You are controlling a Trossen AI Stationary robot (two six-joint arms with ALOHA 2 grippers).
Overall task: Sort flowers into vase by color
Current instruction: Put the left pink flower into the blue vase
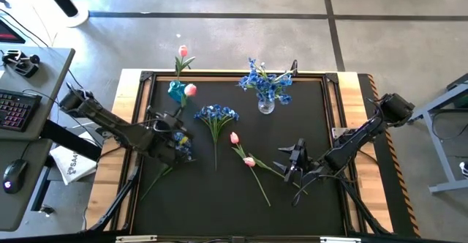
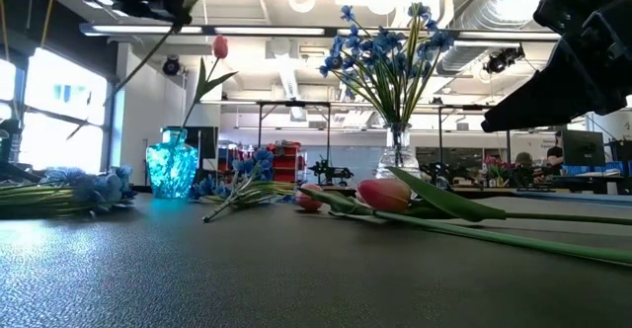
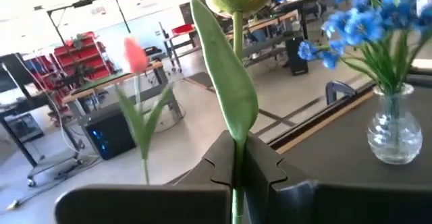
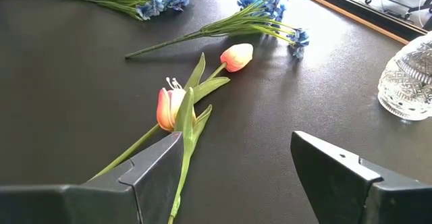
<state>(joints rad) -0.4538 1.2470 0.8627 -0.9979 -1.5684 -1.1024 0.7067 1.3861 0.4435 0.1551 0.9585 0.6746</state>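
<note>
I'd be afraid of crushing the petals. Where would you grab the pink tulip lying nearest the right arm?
Probably by its thin green stem, behind the bloom. The tulip lies flat on the mat, so come straight down with the right gripper's open fingers either side of the stem.

A matt black mat [image 1: 219,192] covers the pale wooden worktop [image 1: 117,162]; the clear cut-glass vase [image 4: 408,79] and glossy teal glass vase [image 2: 171,167] shine.
</note>
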